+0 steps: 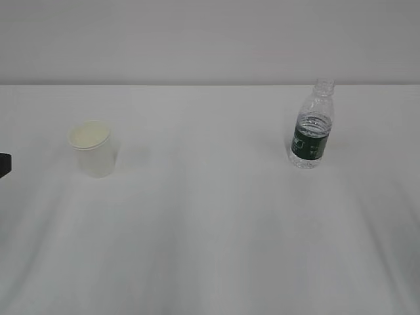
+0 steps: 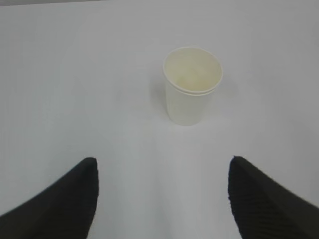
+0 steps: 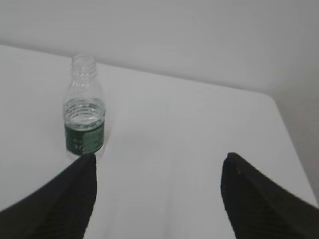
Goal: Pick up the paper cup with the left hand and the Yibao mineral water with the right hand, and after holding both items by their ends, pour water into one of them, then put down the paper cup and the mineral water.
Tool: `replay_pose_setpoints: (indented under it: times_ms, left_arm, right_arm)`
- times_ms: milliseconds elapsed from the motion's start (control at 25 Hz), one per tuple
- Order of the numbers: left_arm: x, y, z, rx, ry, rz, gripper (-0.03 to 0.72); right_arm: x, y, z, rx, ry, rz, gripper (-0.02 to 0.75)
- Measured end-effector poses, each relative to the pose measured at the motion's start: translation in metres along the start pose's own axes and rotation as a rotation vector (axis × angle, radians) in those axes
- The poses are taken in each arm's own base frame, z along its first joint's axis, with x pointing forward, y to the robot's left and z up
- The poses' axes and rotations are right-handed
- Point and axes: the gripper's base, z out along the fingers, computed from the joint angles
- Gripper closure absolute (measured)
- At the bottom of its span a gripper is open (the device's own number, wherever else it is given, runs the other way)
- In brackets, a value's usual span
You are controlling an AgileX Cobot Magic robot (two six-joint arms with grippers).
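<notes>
Both the left gripper [image 2: 162, 199] and right gripper [image 3: 157, 196] were spread wide and empty, the tapered paper cup [image 2: 192, 84] and ribbed clear Yibao mineral water [image 3: 84, 114] left untouched.

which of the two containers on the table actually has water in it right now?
The clear bottle with the green label, on the right: a water line shows just above the label. The white paper cup on the left looks empty, only its cream inside visible.
</notes>
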Motion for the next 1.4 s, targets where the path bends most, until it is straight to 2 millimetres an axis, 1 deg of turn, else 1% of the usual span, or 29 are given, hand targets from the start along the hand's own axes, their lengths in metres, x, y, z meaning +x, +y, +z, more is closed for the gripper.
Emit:
replay_pose_setpoints:
  times_ms: [240, 360, 440, 520, 640, 720, 760, 920, 960, 1000, 1200, 1400]
  left_arm:
    - [0.000, 0.000, 0.000, 0.000, -0.002, 0.002, 0.107]
    - [0.000, 0.000, 0.000, 0.000, -0.002, 0.002, 0.107]
    - [0.000, 0.000, 0.000, 0.000, -0.002, 0.002, 0.107]
    - [0.000, 0.000, 0.000, 0.000, -0.002, 0.002, 0.111]
    - [0.000, 0.000, 0.000, 0.000, -0.002, 0.002, 0.112]
    - [0.000, 0.000, 0.000, 0.000, -0.002, 0.002, 0.113]
    - [0.000, 0.000, 0.000, 0.000, -0.002, 0.002, 0.113]
    - [0.000, 0.000, 0.001, -0.001, -0.007, 0.002, 0.113]
    - [-0.001, 0.000, 0.002, -0.002, -0.011, 0.002, 0.113]
    - [0.000, 0.000, 0.005, -0.004, -0.013, 0.002, 0.113]
    - [0.002, 0.002, 0.023, -0.018, -0.030, 0.004, 0.113]
    - [0.011, 0.004, 0.052, -0.038, -0.056, 0.011, 0.113]
  right_arm:
    - [-0.009, -0.007, 0.001, 0.086, -0.093, -0.102, 0.149]
    - [-0.016, -0.010, 0.000, 0.123, -0.168, -0.189, 0.149]
    - [-0.026, -0.012, -0.002, 0.161, -0.274, -0.219, 0.149]
    - [-0.033, -0.009, -0.004, 0.147, -0.357, -0.251, 0.149]
    - [-0.035, 0.000, 0.001, 0.053, -0.403, -0.239, 0.149]
    - [-0.030, 0.006, 0.010, -0.015, -0.376, -0.201, 0.149]
    - [-0.026, 0.010, 0.019, -0.060, -0.345, -0.160, 0.149]
    - [-0.011, 0.017, 0.043, -0.137, -0.260, -0.062, 0.149]
    - [-0.009, 0.018, 0.046, -0.142, -0.251, -0.063, 0.149]
    - [-0.003, 0.020, 0.053, -0.156, -0.220, -0.033, 0.149]
    - [0.015, 0.026, 0.074, -0.192, -0.129, 0.041, 0.149]
    - [0.031, 0.032, 0.091, -0.221, -0.088, 0.073, 0.149]
